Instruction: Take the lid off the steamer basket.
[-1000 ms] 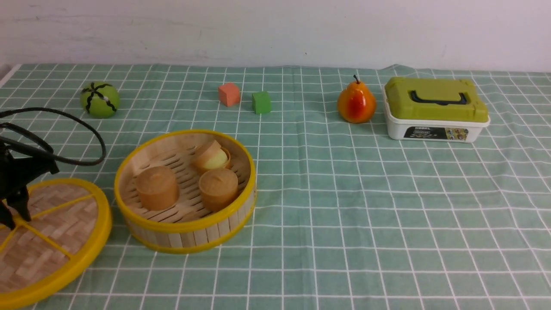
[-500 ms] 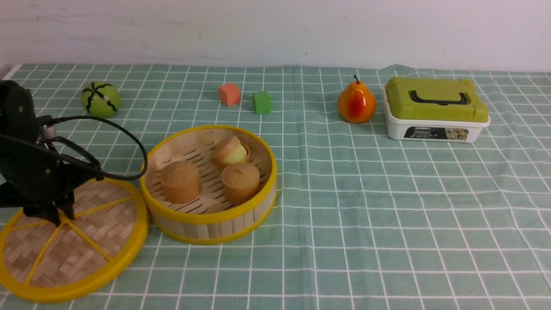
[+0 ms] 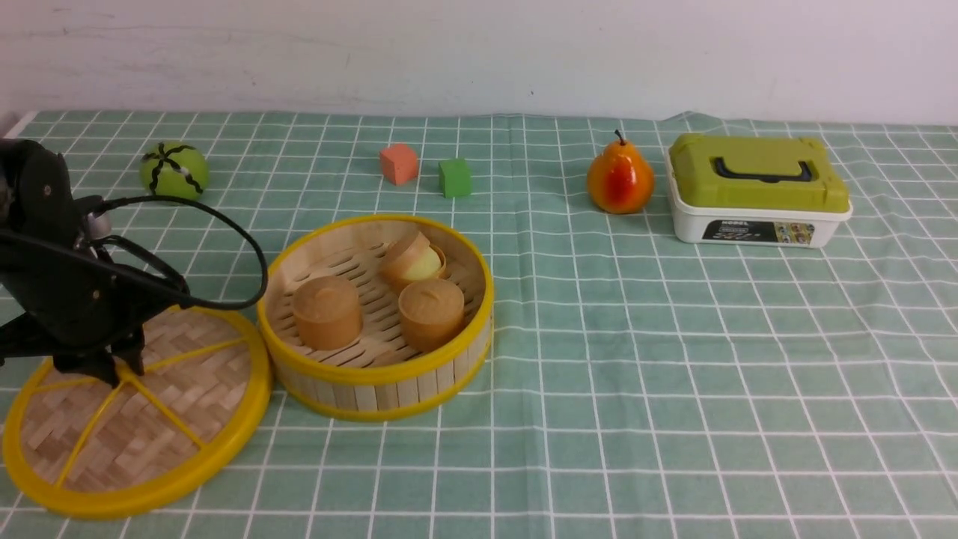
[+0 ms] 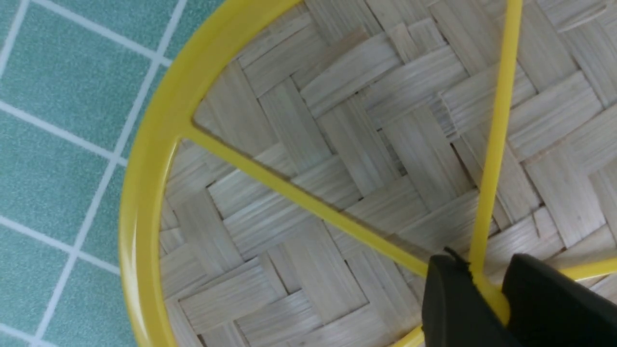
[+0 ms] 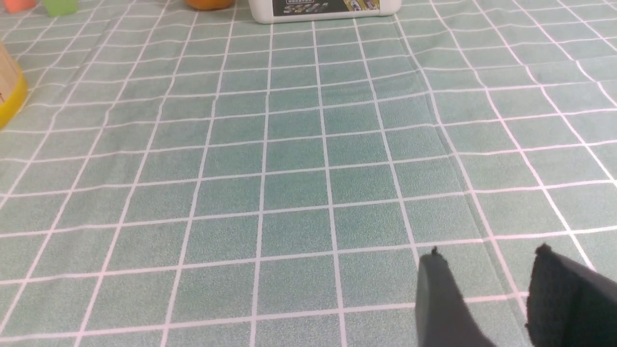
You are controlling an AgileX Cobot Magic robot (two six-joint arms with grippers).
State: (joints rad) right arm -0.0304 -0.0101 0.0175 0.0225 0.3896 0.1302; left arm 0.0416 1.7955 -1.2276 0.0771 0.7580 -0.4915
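The lid [image 3: 172, 419], a woven bamboo disc with a yellow rim and spokes, is off the steamer basket [image 3: 374, 393] and low over the cloth to its left, its rim touching the basket's wall. My left gripper [image 3: 112, 370] is opening around the lid's yellow spokes at the centre; the left wrist view shows the black fingertips [image 4: 453, 289] on either side of a spoke of the lid [image 4: 337, 144]. The basket stands open with three round brown cakes inside. My right gripper [image 5: 489, 253] is open and empty above bare cloth, out of the front view. The basket's edge [image 5: 7, 91] shows far from it.
At the back stand a green ball [image 3: 174, 171], an orange cube [image 3: 398, 164], a green cube [image 3: 454, 177], a pear [image 3: 619, 181] and a white box with an olive lid [image 3: 757, 191]. The left arm's cable loops above the lid.
My left gripper has carried the lid to the right. The basket has slid right with it, the lid's rim against its wall. The objects at the back have not moved.
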